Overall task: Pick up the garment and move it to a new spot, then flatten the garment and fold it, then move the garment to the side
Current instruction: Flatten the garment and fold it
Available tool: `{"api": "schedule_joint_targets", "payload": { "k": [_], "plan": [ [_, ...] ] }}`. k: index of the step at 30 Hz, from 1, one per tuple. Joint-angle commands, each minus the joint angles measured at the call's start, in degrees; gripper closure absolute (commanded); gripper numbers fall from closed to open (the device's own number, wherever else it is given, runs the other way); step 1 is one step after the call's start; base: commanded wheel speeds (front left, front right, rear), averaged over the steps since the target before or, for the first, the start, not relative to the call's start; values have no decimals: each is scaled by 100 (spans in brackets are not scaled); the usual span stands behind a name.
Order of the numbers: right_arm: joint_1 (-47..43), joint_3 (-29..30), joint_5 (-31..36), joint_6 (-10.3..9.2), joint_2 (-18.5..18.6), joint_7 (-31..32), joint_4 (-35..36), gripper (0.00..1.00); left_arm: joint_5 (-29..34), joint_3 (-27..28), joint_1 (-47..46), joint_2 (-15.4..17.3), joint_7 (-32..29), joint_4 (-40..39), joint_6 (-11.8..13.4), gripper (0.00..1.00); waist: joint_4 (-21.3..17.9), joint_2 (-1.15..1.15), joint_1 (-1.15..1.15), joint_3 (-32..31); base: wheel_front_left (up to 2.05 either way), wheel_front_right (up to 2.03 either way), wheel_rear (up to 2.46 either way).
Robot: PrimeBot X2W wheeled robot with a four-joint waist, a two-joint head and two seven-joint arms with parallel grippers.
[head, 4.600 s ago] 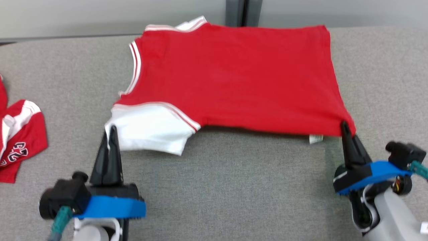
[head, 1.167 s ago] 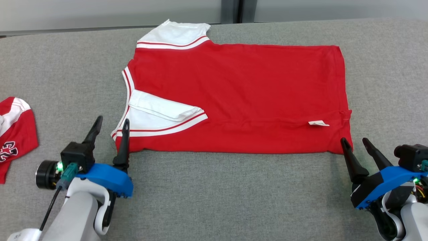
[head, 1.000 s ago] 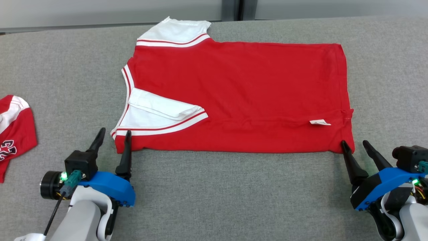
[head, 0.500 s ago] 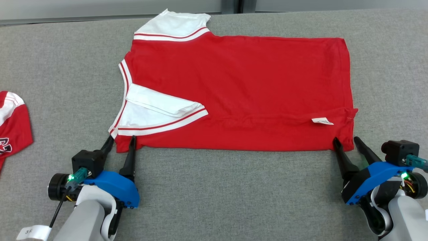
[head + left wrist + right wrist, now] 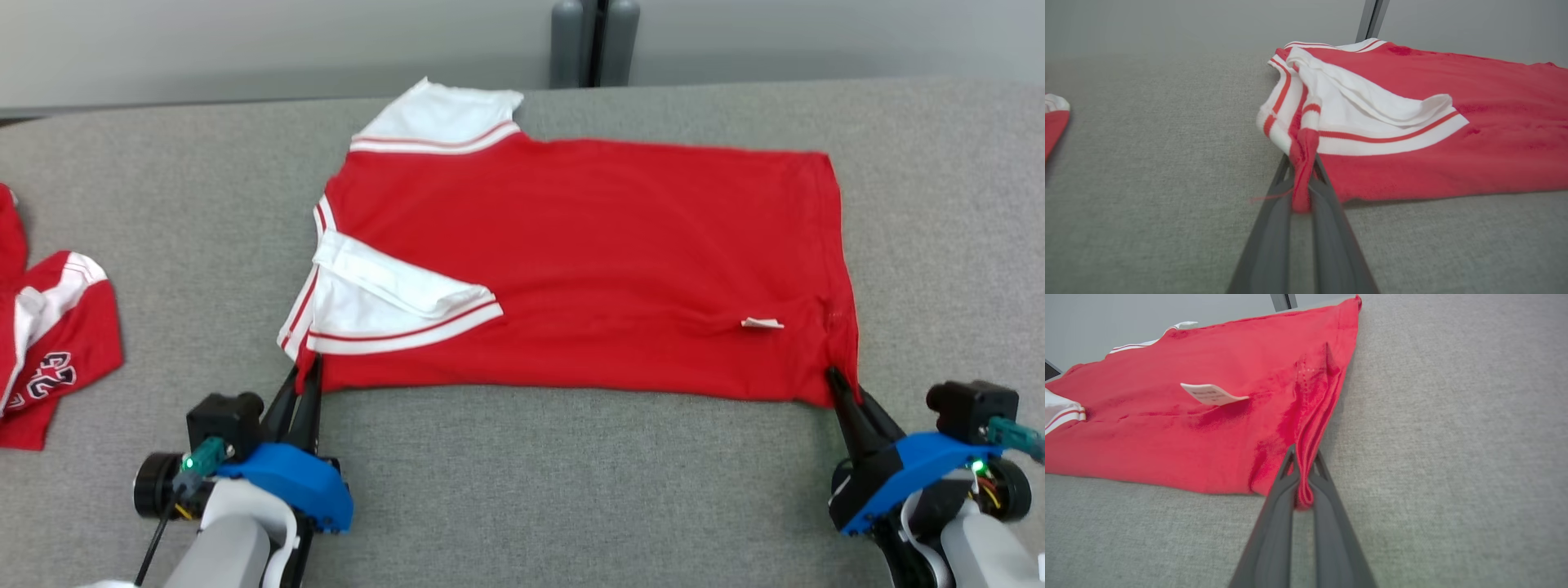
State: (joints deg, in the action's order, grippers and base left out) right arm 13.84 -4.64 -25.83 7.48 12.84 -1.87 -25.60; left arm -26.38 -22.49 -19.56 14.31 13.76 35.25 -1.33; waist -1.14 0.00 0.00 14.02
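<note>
On the grey table (image 5: 522, 490), a red and white garment (image 5: 588, 261) lay spread flat, its near side turned over on itself. The left pincer (image 5: 306, 374) was clamped shut on the near corner beside the white sleeve (image 5: 384, 302). The right pincer (image 5: 836, 379) was clamped shut on the near hem corner. Folding seemed the step in hand. The next move likely called for opening both pincers and letting go of the corners.
</note>
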Motion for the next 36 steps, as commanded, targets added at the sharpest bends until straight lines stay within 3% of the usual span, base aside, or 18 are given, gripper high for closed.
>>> {"api": "schedule_joint_targets", "payload": {
  "k": [1, 20, 32, 33, 34, 35, 36],
  "plan": [
    [-140, 25, -56, 3, 39, -41, 23, 100, -33, 58, 158, 26, 59, -63, 48, 100, -16, 0, 0, -125, 0, 0, 0],
    [-1682, 314, -50, 3, -109, 452, 1026, 100, -288, 150, 2232, -82, 57, -1580, 707, 100, 106, 0, 0, -887, 0, 0, 0],
    [-2236, 620, -9, 3, -300, 993, 1529, 100, -317, 61, 2614, -32, -74, -1971, 833, 100, 220, 0, 0, -845, 0, 0, 0],
    [-2248, 629, -2, 3, -318, 1048, 1516, 100, -318, 54, 2607, -46, -77, -1971, 838, 78, 225, 0, 0, -835, 0, 0, 0],
    [-2252, 635, 18, 3, -340, 1076, 1517, 73, -323, 54, 2598, -53, -71, -1964, 852, 53, 225, 0, 0, -826, 0, 0, 0],
    [-2243, 669, 30, 3, -374, 1044, 1535, 25, -328, 60, 2585, -63, -61, -1954, 854, 0, 224, 0, 0, -822, 0, 0, 0],
    [-2228, 685, 48, 3, -393, 1043, 1535, 0, -321, 70, 2565, -63, -43, -1939, 866, 0, 222, 0, 0, -822, 0, 0, 0]
  ]
}}
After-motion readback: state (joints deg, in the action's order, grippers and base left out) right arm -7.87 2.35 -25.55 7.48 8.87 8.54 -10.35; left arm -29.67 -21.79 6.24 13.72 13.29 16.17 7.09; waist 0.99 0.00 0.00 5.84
